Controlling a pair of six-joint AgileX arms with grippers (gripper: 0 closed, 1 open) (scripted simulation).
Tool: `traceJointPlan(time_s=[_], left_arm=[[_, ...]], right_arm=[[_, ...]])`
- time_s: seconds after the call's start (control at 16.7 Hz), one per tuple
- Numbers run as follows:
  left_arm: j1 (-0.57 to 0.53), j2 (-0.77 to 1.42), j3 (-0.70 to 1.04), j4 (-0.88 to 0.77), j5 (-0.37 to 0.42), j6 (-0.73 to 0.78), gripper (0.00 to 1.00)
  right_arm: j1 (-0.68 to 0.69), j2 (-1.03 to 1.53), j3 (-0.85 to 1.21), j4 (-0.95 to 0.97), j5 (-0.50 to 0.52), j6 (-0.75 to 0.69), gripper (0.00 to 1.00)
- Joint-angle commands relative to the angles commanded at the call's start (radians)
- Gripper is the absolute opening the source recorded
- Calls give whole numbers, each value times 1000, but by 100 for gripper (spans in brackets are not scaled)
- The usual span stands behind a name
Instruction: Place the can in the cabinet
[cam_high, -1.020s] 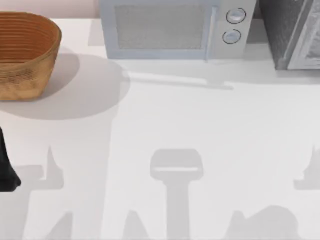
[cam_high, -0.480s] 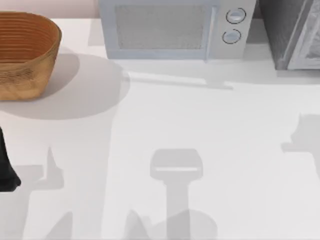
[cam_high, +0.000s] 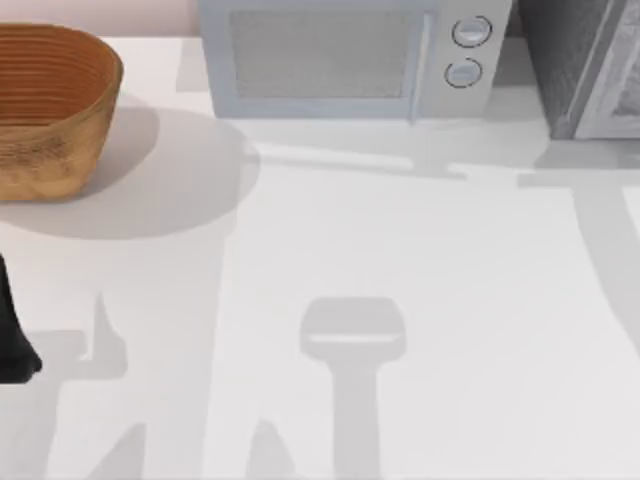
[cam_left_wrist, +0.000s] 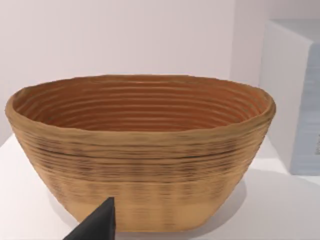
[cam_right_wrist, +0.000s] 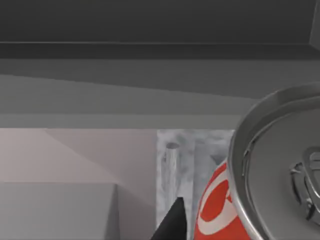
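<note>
Two arms shared the white table (cam_high: 420, 250), and the right one had the work. Seen from the right wrist camera, the right gripper (cam_right_wrist: 195, 230) was clenched on the can (cam_right_wrist: 280, 175), which hung off the table close before the lens. The can was tilted so that its silver top and pull tab faced the camera, with the red label and its white marks below the rim. One dark fingertip (cam_right_wrist: 172, 225) lay just beside the label. Behind the can rose a pale speckled panel (cam_right_wrist: 192, 150) under broad dark grey bands (whether these belonged to the cabinet I could not tell).

From above, the cabinet (cam_high: 575, 60) stood at the table's far right corner, with dark speckled walls and a pale framed door. Just beside it on the left sat the light grey microwave (cam_high: 340, 60) with its two round knobs. A long shadow fell across the table's right side, reaching up to the cabinet's foot.

At the table's left edge the left arm (cam_high: 14, 335) sat parked. The left gripper (cam_left_wrist: 98, 224) pointed at the woven basket (cam_left_wrist: 145, 165), which stood upright at the far left corner, and I could not tell whether this claw was released or clenched.
</note>
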Motion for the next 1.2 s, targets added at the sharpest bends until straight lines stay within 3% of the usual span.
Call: traceJointPlan(time_s=[0.36, 0.9, 1.2], left_arm=[[0, 0, 0, 0, 0, 0, 100], [0, 0, 0, 0, 0, 0, 100], [0, 0, 0, 0, 0, 0, 100]], right_arm=[[39, 277, 381, -89, 39, 6, 0], [41, 328, 446, -104, 42, 10, 0], [24, 502, 664, -162, 29, 5, 0]])
